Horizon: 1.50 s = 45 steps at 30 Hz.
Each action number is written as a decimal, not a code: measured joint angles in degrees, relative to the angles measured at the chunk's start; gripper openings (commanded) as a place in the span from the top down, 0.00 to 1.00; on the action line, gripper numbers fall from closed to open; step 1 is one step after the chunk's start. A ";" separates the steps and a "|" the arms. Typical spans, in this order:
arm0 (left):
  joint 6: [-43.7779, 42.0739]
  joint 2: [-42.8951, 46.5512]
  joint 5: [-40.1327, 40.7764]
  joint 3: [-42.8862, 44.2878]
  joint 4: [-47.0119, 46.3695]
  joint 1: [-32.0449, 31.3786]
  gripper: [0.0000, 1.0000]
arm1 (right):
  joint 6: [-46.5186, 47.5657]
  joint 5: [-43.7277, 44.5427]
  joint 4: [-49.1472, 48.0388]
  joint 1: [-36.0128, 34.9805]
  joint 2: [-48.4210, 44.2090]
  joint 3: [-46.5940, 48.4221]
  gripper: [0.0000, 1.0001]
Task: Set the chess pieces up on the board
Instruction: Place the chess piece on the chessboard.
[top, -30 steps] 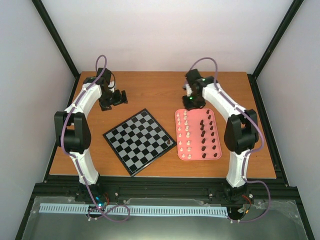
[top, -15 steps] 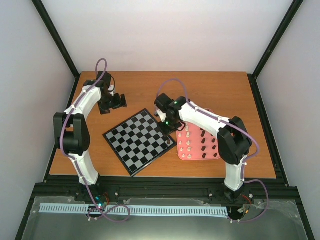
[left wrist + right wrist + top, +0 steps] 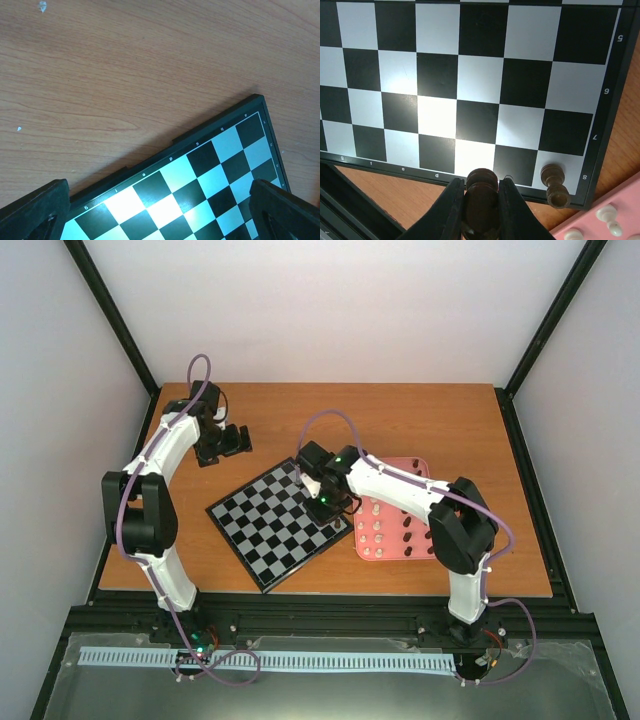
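Note:
The board (image 3: 262,530) lies turned diamond-wise on the table. My right gripper (image 3: 325,496) hangs over its right side, shut on a dark brown piece (image 3: 481,197) held above the board's edge row (image 3: 470,157). One dark brown piece (image 3: 554,184) stands on the corner square by the 8 mark; it also shows in the top view (image 3: 339,525). The other chess pieces, cream (image 3: 376,531) and dark (image 3: 410,532), stand in rows in the pink tray (image 3: 432,552). My left gripper (image 3: 228,443) is open and empty beyond the board's far-left edge (image 3: 200,135).
The right arm's forearm (image 3: 395,485) crosses above the tray's far half and hides part of it. The tray's left edge lies close beside the board's corner. Bare wooden table (image 3: 300,415) surrounds both.
My right arm has swung left from the tray's far end to above the board's right side, carrying the dark piece. The left arm has hardly moved.

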State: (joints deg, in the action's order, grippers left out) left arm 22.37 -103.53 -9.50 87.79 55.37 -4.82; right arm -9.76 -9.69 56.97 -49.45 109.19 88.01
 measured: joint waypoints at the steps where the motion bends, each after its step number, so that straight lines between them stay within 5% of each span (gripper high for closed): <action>1: 0.00 0.00 -0.02 0.00 0.00 0.00 0.00 | -0.09 0.02 -0.02 -0.04 0.11 -0.02 0.97; 33: 0.11 0.00 -0.04 -1.75 -0.50 0.00 0.00 | -0.68 3.69 -2.82 -0.11 3.19 -4.74 0.97; 45: 0.11 0.31 -0.09 -2.40 -0.57 0.00 0.00 | -0.72 3.54 -3.06 -0.11 3.32 -5.11 0.81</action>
State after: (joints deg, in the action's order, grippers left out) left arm 22.48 -103.22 -9.58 85.38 54.81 -4.82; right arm -10.48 -6.15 53.91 -49.56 112.51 82.89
